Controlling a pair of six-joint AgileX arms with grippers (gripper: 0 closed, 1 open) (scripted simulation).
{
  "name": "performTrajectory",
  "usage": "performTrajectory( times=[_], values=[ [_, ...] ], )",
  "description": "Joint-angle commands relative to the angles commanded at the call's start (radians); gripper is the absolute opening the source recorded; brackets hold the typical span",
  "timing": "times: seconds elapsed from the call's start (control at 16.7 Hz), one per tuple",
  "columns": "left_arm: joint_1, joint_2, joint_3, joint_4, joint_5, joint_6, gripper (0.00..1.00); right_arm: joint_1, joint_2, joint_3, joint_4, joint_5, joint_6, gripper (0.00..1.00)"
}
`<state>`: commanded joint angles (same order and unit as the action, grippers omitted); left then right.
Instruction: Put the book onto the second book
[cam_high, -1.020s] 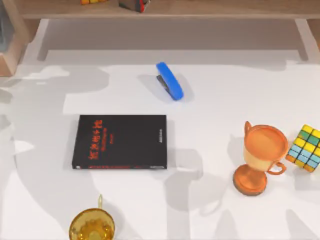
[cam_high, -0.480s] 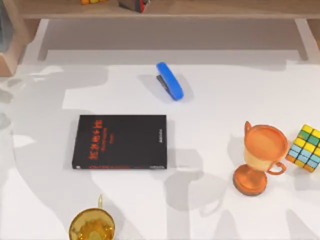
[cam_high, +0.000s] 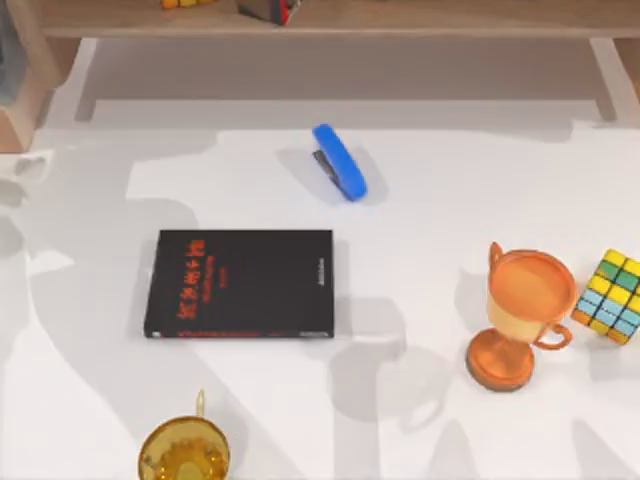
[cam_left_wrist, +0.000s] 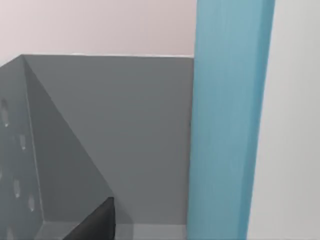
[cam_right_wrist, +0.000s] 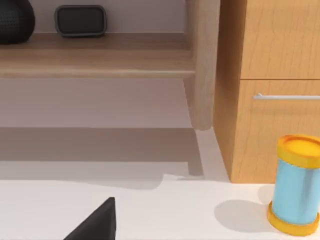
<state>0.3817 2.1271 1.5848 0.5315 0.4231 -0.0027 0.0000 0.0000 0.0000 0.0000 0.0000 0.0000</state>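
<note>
The second book (cam_high: 240, 283), flat and black with red lettering, lies on the white table left of centre. The light-blue book (cam_left_wrist: 227, 120) stands close in the left wrist view as a tall blue band with white along one side. A grey box wall (cam_left_wrist: 110, 135) is behind it. A dark part of my left gripper (cam_left_wrist: 95, 224) shows at that view's edge, apart from the blue band. A dark part of my right gripper (cam_right_wrist: 95, 222) hangs over the table near a wooden cabinet.
A blue stapler (cam_high: 340, 161) lies behind the black book. An orange trophy (cam_high: 520, 315) and a colour cube (cam_high: 610, 296) stand at the right, a golden cup (cam_high: 183, 452) at the front left. A wooden shelf (cam_high: 330, 20) runs along the back. A blue can (cam_right_wrist: 295, 185) stands by the cabinet (cam_right_wrist: 270, 90).
The arm shadows on the left of the table have shifted and spread. The black book and the other objects have not moved.
</note>
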Motion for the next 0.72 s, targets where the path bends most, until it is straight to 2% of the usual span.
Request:
performTrajectory(
  times=[0.72],
  values=[
    [0.000, 0.000, 0.000, 0.000, 0.000, 0.000, 0.10, 0.000, 0.000, 0.000, 0.000, 0.000, 0.000, 1.00]
  ],
)
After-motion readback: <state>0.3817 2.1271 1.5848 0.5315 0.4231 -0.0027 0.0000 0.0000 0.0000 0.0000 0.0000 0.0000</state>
